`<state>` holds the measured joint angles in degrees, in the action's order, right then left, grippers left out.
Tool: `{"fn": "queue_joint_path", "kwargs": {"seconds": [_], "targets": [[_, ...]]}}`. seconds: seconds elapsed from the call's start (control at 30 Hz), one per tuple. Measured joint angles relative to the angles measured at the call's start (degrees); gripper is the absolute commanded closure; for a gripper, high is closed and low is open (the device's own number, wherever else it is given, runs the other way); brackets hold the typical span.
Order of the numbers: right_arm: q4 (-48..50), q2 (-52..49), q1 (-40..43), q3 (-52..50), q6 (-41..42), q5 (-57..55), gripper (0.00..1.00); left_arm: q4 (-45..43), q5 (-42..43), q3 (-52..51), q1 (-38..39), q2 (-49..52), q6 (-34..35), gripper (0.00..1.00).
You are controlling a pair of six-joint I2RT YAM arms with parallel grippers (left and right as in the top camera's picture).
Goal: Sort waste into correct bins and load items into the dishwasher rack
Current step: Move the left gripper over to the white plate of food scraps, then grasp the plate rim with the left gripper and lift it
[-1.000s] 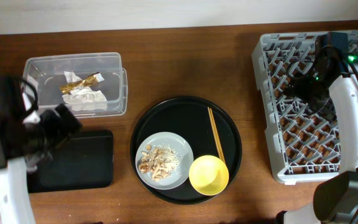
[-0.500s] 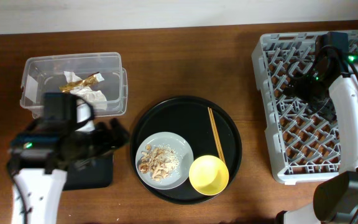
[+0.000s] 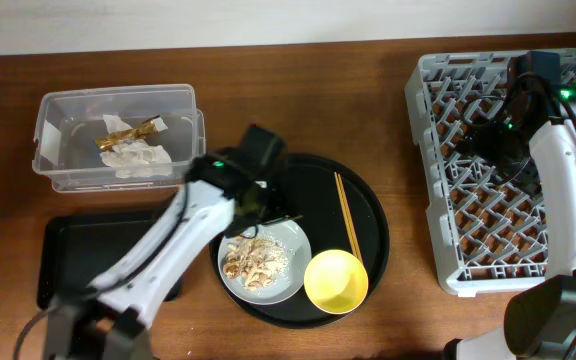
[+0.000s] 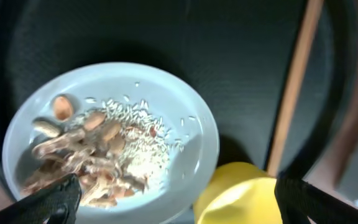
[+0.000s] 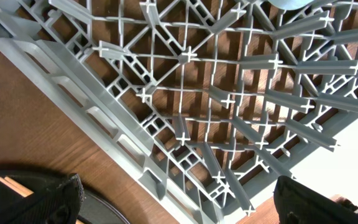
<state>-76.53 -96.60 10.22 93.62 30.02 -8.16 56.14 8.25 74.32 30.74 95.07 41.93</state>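
Dishwasher rack sits at the right, with the right gripper gaping above it. On the round black tray, the pale grey plate carries the food scraps. The left gripper hovers over it, spread wide. Scrap-clearing seems in hand; next it likely needs a rim grip.

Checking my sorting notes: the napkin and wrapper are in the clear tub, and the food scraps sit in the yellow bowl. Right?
Not quite. The napkin and wrapper are in the clear tub, but the food scraps sit on the grey plate beside the yellow bowl, as the overhead view shows.
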Motion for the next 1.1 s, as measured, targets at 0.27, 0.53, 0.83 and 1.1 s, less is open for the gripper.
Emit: {"fn": "queue_joint_path", "kwargs": {"seconds": [0.27, 0.53, 0.83, 1.1], "targets": [[0.0, 0.0, 0.0, 0.0, 0.0, 0.0, 0.01, -0.3, -10.5, 2.6, 7.8, 6.6, 4.9, 0.05], [0.0, 0.0, 0.0, 0.0, 0.0, 0.0, 0.01, -3.7, -13.2, 5.7, 13.4, 13.9, 10.4, 0.05], [0.0, 0.0, 0.0, 0.0, 0.0, 0.0, 0.01, -3.2, -14.5, 8.6, 13.8, 18.4, 10.5, 0.18], [0.0, 0.0, 0.0, 0.0, 0.0, 0.0, 0.01, -2.6, -15.8, 8.8, 15.3, 19.5, 11.7, 0.19]]}}
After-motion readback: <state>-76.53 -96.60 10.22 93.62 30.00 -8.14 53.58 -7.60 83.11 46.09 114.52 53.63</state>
